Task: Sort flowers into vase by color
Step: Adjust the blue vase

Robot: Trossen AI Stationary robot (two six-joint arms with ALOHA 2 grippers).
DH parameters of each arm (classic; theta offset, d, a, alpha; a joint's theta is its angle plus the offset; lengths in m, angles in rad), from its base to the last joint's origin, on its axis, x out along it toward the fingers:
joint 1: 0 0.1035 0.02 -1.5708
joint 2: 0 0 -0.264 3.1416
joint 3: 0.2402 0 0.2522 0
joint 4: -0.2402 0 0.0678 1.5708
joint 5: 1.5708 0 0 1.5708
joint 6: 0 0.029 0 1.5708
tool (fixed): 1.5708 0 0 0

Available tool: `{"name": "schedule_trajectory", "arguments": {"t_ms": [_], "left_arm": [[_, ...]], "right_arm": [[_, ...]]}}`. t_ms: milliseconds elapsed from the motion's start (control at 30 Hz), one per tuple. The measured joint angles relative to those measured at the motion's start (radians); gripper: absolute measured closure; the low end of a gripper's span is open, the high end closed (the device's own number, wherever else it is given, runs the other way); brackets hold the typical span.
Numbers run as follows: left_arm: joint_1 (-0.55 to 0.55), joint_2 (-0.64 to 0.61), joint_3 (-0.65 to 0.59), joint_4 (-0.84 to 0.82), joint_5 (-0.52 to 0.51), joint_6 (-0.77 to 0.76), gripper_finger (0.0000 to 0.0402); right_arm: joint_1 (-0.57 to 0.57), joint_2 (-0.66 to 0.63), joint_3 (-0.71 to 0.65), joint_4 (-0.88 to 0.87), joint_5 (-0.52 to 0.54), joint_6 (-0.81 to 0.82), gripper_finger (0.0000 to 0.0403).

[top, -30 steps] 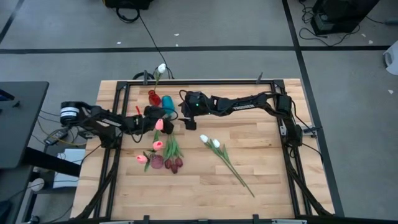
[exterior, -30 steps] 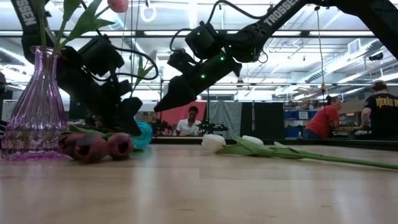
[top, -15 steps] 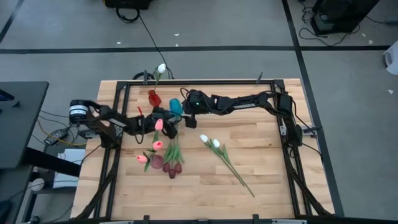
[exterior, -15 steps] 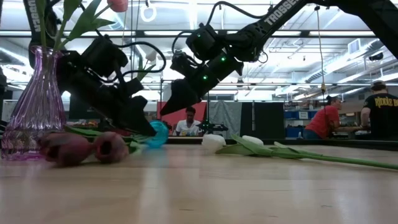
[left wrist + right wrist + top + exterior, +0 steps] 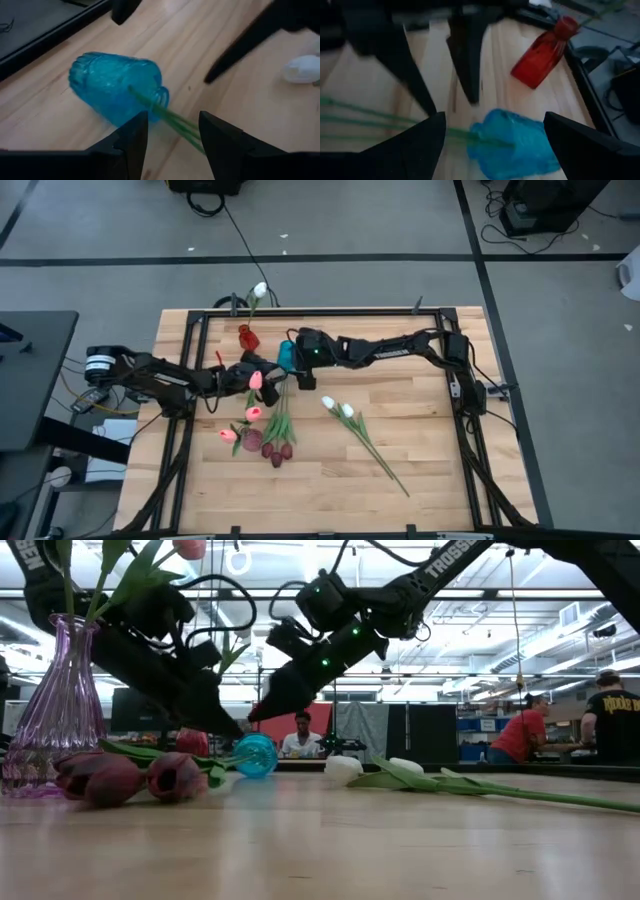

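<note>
A blue glass vase (image 5: 285,355) lies on its side near the table's far edge, its mouth (image 5: 161,95) toward the near side. The green stems (image 5: 167,117) of the dark maroon tulips (image 5: 279,448) stick into that mouth, and their heads rest on the wood (image 5: 120,778). My left gripper (image 5: 172,142) is open, one finger on either side of these stems just short of the vase. My right gripper (image 5: 500,150) is open wide and hangs over the blue vase (image 5: 515,142), above it in the low view (image 5: 268,705).
A red vase (image 5: 246,336) holding a white tulip (image 5: 260,289) stands by the far-left corner. A purple vase (image 5: 58,705) with pink tulips (image 5: 253,412) stands nearer, beside the maroon heads. Two white tulips (image 5: 337,409) lie at mid-table, stems (image 5: 380,455) running toward the near right. Both arms crowd the blue vase.
The blue vase has slid toward the table's right and now lies clear of my left gripper, with the maroon stems in its mouth. My left gripper went toward the vase, then drew back a little to the left. The maroon heads shifted slightly on the wood.
</note>
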Motion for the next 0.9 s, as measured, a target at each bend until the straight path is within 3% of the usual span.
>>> {"name": "schedule_trajectory", "arguments": {"t_ms": [233,433,800,900], "left_arm": [[0.0,-0.097,-0.001,-0.106,-0.104,0.012,0.022],[0.0,-0.18,-0.008,-0.148,-0.177,0.043,0.022],[-0.002,-0.444,-0.108,-0.188,-0.217,-0.006,0.022],[-0.002,-0.503,-0.109,-0.227,-0.216,-0.01,0.022]], "right_arm": [[-0.059,0.0,0.144,-0.319,-0.084,-0.18,0.0054],[-0.072,0.004,0.231,-0.416,-0.135,-0.349,0.0045],[-0.079,0.204,0.59,-0.679,-0.132,-0.464,0.0055],[-0.084,0.234,0.664,-0.712,-0.176,-0.468,0.0059]]}}
